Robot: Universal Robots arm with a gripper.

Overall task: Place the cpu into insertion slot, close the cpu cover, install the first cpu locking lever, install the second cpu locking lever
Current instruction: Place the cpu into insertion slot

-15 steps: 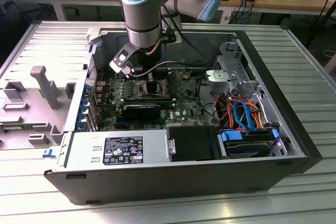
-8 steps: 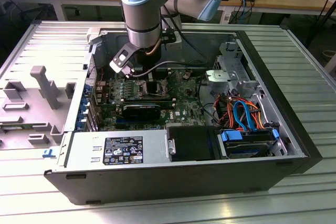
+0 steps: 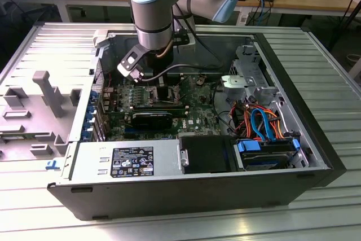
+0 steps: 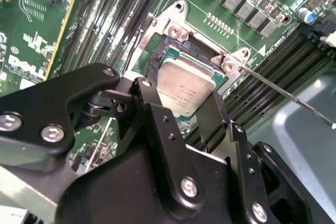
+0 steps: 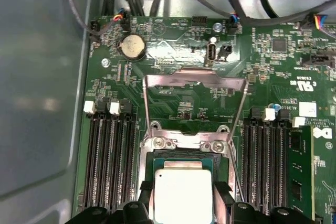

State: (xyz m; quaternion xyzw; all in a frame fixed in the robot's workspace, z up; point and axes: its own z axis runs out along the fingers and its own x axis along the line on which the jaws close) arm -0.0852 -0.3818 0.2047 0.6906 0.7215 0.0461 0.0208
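Your gripper (image 4: 184, 97): fingers (image 4: 157, 119) part-open, clamping cpu (image 4: 184, 77) by opposite edges, over insertion slot (image 4: 176, 29); cpu cover (image 5: 195, 80) raised beside it.

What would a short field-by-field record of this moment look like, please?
arm: reaching down into the open computer case
pincer: straddling the cpu, grip unclear
cpu: silvery top up, at the insertion slot; cannot tell whether it is fully seated
cpu cover: open, standing up behind the slot
locking lever: thin rod, unlatched, sticking out from the slot's corner
task stage: cover not yet closed
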